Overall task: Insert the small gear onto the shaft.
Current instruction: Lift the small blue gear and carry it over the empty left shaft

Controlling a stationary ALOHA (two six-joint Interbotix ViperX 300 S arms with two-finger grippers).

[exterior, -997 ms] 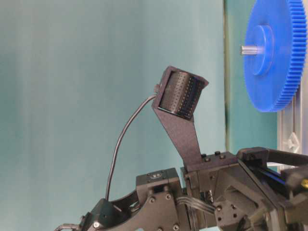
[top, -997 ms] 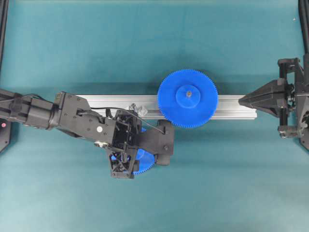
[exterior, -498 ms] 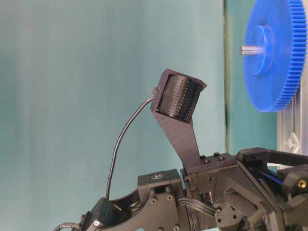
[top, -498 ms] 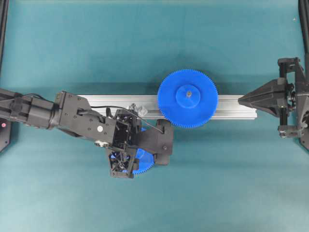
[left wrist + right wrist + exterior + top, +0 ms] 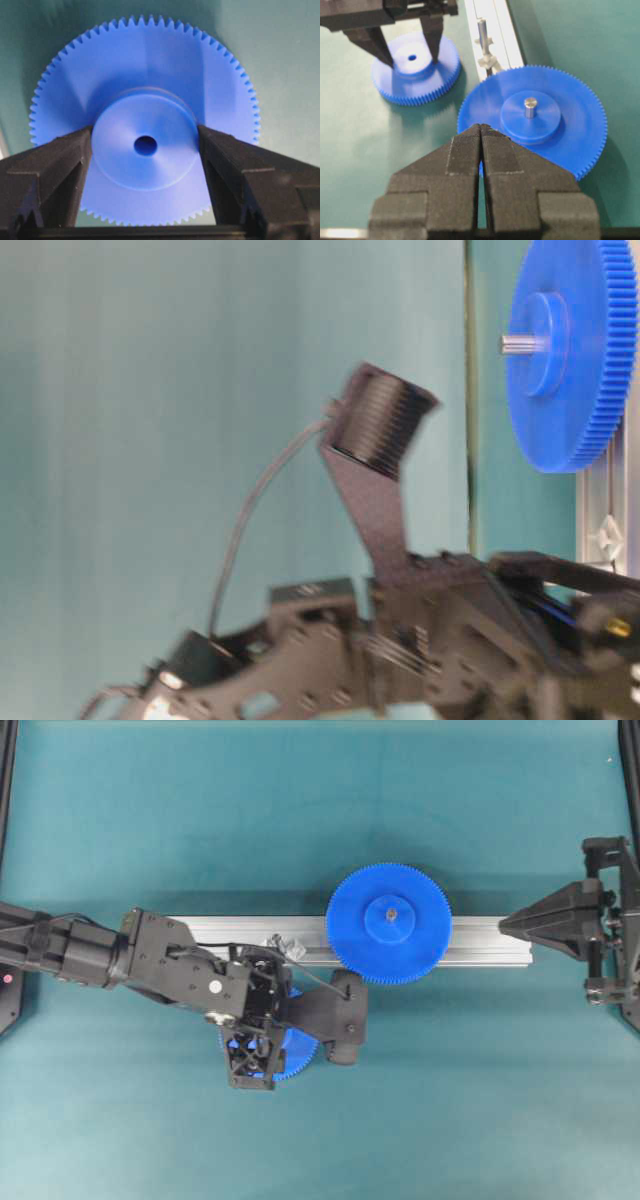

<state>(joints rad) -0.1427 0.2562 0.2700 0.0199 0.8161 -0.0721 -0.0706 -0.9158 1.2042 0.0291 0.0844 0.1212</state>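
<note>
Early in the task, judging by the layout. Small gear [image 5: 145, 125] held just above the teal counter [image 5: 450, 1100], just beside the rail [image 5: 480, 942], on its near side in the overhead view; just lifted a little. Left pincer [image 5: 145, 150] down over it, fingers [image 5: 432, 37] straddling the raised hub, one on each side. In the left wrist view, pads right at the hub's edge, touching it; spread to the hub's width, though how firm the squeeze is cannot be told. Gripping already, not only bracketing the hub.

Shaft [image 5: 482, 31] bare, standing up from the rail with shiny pieces at its base, near the small gear and beside the big gear [image 5: 389, 924]. Big gear already seated on its own pin on the rail, its teeth overhanging both rail edges.

Right pincer [image 5: 481, 145] closed, empty, hanging over the rail's right end, pointing toward the big gear.

Done: approach and alignment over the hub, grip, start of the lift. Left: lift higher, carry across to the shaft, line up the dark centre hole with the stub, lower until seated, probably meshing with the big gear's teeth.
</note>
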